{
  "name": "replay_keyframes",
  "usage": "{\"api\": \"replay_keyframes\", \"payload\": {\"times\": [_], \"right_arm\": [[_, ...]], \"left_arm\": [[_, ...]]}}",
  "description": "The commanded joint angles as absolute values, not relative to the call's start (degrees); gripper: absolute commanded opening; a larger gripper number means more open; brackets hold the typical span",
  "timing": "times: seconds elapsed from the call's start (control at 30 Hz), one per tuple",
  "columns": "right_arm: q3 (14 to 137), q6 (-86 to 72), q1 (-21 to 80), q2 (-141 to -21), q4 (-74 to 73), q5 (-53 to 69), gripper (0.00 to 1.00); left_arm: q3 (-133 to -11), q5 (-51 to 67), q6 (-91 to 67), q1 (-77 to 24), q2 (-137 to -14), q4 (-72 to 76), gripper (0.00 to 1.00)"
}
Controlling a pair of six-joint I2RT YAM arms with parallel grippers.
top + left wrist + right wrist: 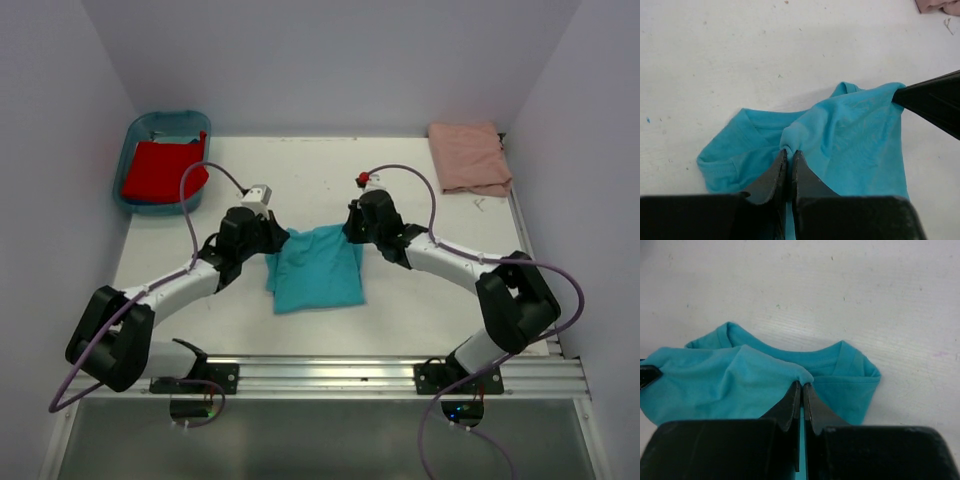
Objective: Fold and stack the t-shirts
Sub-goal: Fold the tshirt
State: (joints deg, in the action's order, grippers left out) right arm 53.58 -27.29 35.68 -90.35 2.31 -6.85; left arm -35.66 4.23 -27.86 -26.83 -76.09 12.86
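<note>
At the far left corner of the white table [420, 310] stands a blue plastic tub [138, 132], and a red t-shirt [158, 172] lies bunched inside it, one edge draped over the tub's right rim.

Toward the middle, the left gripper [790, 154] reaches in from the left. Its two dark fingers are pressed together on a pinch of cloth at the upper left corner of the turquoise t-shirt [318, 275]. The shirt lies near the centre of the table between the two arms, partly folded. Its lower part rests flat on the surface, while the upper edge is lifted and stretched between the two grippers. In the left wrist view, the ribbed neckline lies on the table under the raised fold.

The right gripper [802, 386] comes in from the right and is likewise clamped on the shirt's upper right corner, with cloth gathered at its tips.

At the far right corner, well apart from the arms, a salmon-pink t-shirt [468, 158] lies folded on the table.
</note>
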Motion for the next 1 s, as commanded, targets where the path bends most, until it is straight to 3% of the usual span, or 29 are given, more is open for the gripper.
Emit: {"api": "replay_keyframes", "payload": {"times": [0.0,0.43,0.77,0.87,0.9,0.93,0.97], "right_arm": [[57.91,-25.23,35.33,-90.6,2.12,-9.67,0.0],[75.14,-26.45,34.63,-118.1,-1.76,-13.79,0.0],[75.86,-27.16,34.28,-121.03,-1.32,-18.98,0.0],[74.89,-27.16,34.37,-119.62,-0.88,-19.07,0.0],[74.8,-26.9,34.37,-118.58,-0.36,-18.29,0.11],[74.71,-26.2,34.37,-117.78,-0.35,-17.93,0.24],[74.45,-25.93,34.37,-116.38,-0.35,-17.41,0.49]], "left_arm": [[-39.45,1.66,-24.88,-25.41,-76.46,15.73,0.0],[-44.74,9.13,-27.59,-14.87,-103.77,24.68,0.0],[-44.83,10.81,-29.79,-11.95,-105.82,27.25,0.0],[-43.87,12.56,-29.88,-11.78,-103.63,28.46,0.22],[-43.34,14.22,-29.71,-11.78,-102.58,29.35,0.41],[-42.72,15.11,-29.62,-11.78,-99.78,30.4,0.51],[-41.06,15.47,-29.53,-11.78,-98.02,32.76,0.6]]}}
